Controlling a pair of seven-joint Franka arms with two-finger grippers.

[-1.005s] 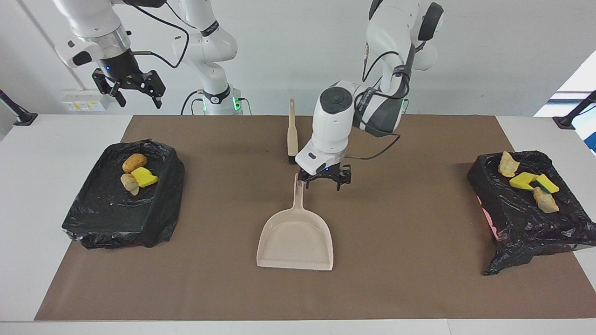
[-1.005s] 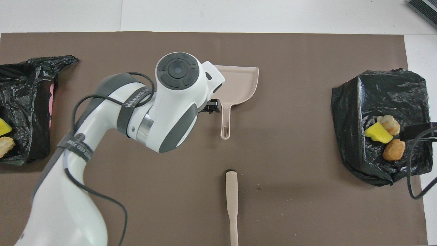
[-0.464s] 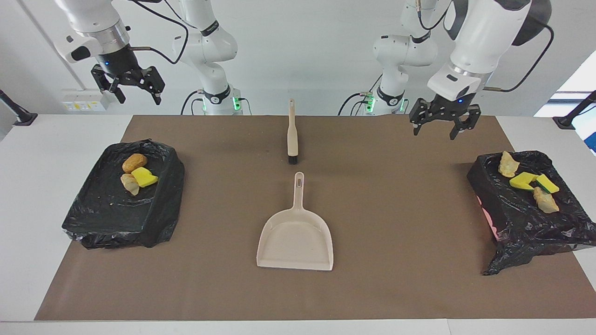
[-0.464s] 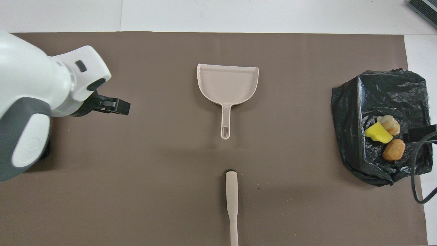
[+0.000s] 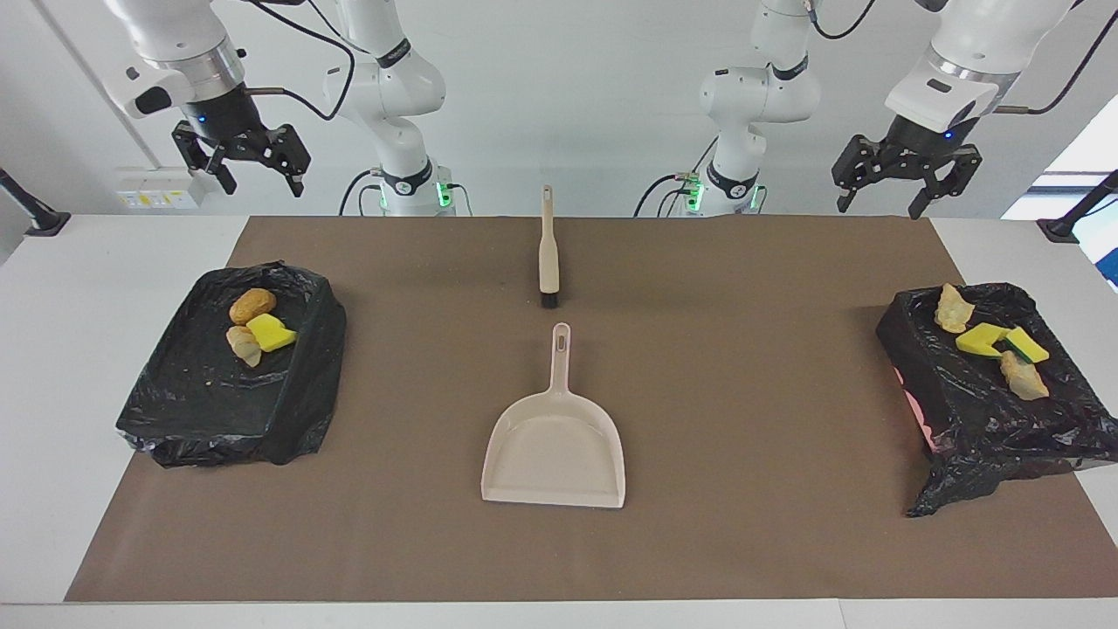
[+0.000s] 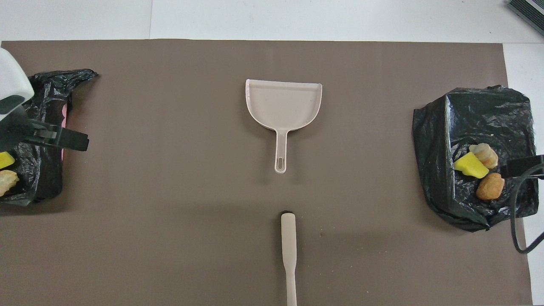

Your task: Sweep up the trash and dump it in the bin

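My left arm has swung up and away from the middle of the table within the last second; its left gripper (image 5: 905,179) now hangs released, fingers spread and empty, over the table's edge near the black-bagged bin at my left end (image 5: 978,384); a second ago it was well above the table, near the handle of the beige plastic dustpan (image 5: 555,445), which lies flat and empty, untouched by either hand. My right gripper (image 5: 240,162) waits high over its own end, likewise spread and holding nothing. I judge the job finished: the trash, yellow sponge pieces and tan bread-like chunks, sits inside the bags, one cluster (image 5: 991,341) in the left-end bin, another (image 5: 255,325) in the black-bagged bin at my right end (image 5: 227,376); I see no scrap loose.

The brown paper mat (image 5: 751,489) covers most of the white table (image 5: 52,367); a plain white wall stands at our backs. The beige hand brush (image 5: 548,253) lies nearer to us than the dustpan, in line with its handle, apart from it.
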